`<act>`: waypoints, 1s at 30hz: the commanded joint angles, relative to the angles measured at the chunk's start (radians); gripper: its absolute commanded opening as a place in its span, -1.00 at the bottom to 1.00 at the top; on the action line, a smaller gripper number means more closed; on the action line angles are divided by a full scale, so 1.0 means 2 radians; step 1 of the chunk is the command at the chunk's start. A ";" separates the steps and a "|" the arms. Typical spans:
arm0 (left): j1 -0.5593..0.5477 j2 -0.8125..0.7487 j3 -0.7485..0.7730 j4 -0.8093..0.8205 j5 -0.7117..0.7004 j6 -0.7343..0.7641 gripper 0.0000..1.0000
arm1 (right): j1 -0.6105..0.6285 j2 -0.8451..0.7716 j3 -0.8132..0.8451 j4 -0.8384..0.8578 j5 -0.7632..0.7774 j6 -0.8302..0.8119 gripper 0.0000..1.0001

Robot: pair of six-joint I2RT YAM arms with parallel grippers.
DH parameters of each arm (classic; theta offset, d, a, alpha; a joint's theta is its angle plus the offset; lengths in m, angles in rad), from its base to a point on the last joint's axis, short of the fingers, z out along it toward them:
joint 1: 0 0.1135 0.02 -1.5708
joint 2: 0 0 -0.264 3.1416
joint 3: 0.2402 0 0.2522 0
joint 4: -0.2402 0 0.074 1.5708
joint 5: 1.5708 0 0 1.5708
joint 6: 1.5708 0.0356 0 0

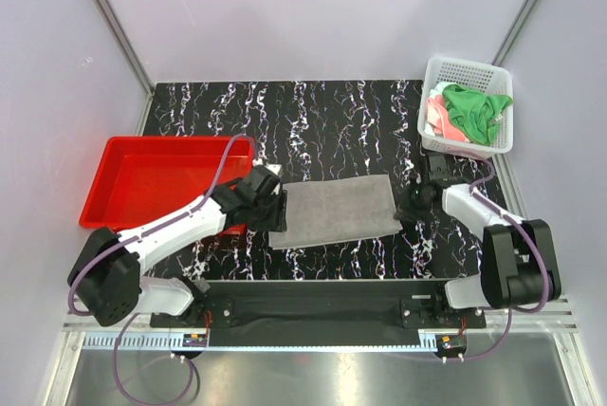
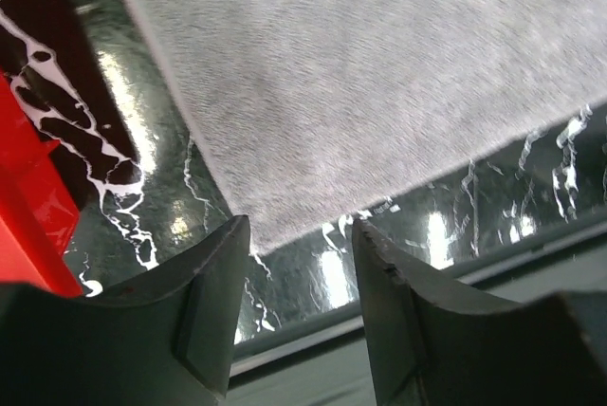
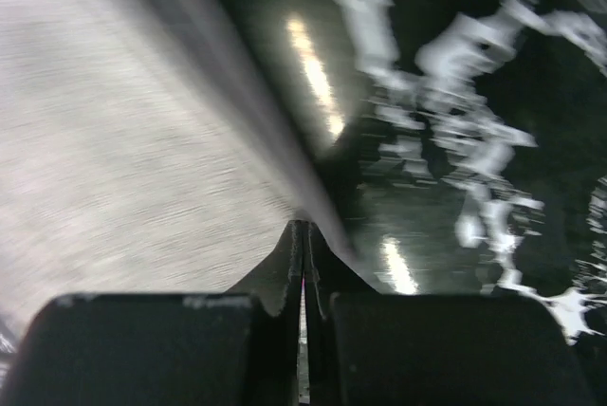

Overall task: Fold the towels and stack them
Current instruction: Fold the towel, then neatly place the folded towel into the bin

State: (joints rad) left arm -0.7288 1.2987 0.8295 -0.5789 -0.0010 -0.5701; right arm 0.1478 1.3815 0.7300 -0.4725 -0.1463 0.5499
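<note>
Marbled tabletop [image 1: 313,112]: grey towel [image 1: 332,210] lies flat, nothing stacked; left end effector [image 2: 302,230] released; right end effector [image 3: 303,226] clenched, perhaps on its edge; other towels [image 1: 469,112] crumpled at one o'clock.

A black table [image 1: 313,112] veined with white marbling is filling the middle of the scene. Its glossy surface is throwing back bright streaks of light in both wrist views. A red plastic tray [image 1: 142,183] is lying at the table's left edge, and one of its corners is showing at the left border of the left wrist view. A white perforated plastic basket [image 1: 471,71] is sitting at the far right corner of the table, well apart from the tray. Pale lilac walls [image 1: 313,8] are enclosing the far side and both flanks. Two aluminium posts [image 1: 109,17] are slanting outward from the far corners. A brushed metal sheet [image 1: 313,378] is running along the near edge.
</note>
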 commanded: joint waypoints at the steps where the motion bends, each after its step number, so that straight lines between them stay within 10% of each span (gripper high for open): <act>1: 0.018 0.004 -0.012 0.044 -0.031 -0.049 0.07 | -0.023 0.027 -0.028 0.017 0.005 0.021 -1.00; 20: 0.050 0.111 -0.016 0.114 -0.034 -0.108 0.08 | -0.032 -0.107 0.025 -0.014 -0.002 0.022 -0.96; 30: 0.038 0.135 0.032 0.055 -0.075 -0.096 -0.98 | -0.032 -0.120 0.046 -0.009 -0.031 0.012 -0.96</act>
State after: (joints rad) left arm -0.6498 1.5593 0.8433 -0.4187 -0.0658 -0.7792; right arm 0.0906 1.1687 0.7727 -0.4927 -0.1810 0.5945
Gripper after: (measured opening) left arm 0.078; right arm 0.020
